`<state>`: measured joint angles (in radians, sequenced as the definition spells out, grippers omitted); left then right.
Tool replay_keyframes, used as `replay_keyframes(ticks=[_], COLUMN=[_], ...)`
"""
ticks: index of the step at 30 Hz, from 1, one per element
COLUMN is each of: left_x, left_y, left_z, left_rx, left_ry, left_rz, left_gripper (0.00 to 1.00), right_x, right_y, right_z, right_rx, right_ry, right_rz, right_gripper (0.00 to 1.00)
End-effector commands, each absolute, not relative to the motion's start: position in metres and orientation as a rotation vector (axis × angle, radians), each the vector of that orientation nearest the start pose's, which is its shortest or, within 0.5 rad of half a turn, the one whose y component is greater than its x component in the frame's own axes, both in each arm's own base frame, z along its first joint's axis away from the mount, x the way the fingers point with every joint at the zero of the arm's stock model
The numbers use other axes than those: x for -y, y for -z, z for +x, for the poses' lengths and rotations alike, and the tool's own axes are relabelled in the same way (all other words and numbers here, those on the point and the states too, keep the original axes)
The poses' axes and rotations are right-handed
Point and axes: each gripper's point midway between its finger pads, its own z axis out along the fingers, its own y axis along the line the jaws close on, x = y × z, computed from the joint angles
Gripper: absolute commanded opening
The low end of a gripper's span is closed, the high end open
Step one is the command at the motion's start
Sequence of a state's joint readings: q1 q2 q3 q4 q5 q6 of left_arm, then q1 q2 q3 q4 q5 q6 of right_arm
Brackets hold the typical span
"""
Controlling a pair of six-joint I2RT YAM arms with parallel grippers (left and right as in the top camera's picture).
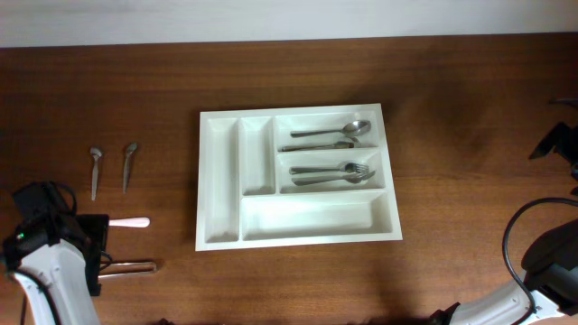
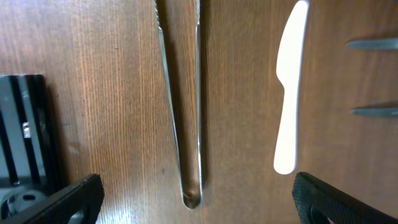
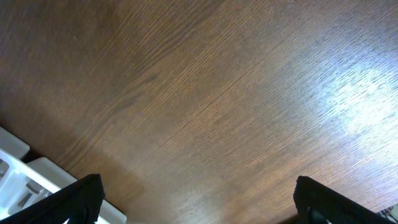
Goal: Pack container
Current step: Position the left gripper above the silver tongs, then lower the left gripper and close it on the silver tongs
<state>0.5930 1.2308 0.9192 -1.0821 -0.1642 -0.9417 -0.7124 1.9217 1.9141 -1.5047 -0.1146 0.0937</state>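
The white container lies mid-table. Its upper right compartment holds spoons, and the one below it holds forks. Its other compartments are bare. On the table to the left lie two spoons, a white plastic knife and metal tongs. My left gripper is open low over the table, with the closed end of the tongs between its fingers and the knife just inside the right finger. My right gripper is open over bare wood, holding nothing.
Two spoon handles reach in at the right edge of the left wrist view. A white corner of the container shows at the lower left of the right wrist view. My right arm sits at the table's right edge.
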Motion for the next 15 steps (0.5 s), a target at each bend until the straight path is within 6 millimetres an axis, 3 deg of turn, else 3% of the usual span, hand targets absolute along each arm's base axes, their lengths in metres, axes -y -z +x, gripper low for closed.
replay_keyframes(ticks=[1, 15], left_x=[-0.143, -0.133], left_y=[-0.083, -0.053], left_z=[0.165, 0.164], left_rx=[-2.214, -2.319], left_ry=[-0.188, -0.154], left_rz=[-2.068, -2.177], left_gripper=[0.99, 0.99], right_x=[0.225, 0.225], right_y=[-0.173, -0.173], right_z=[0.295, 0.295], right_rx=[-2.817, -2.816], right_ry=[-0.151, -0.151], right_rz=[1.174, 1.174], right_gripper=[0.99, 0.99])
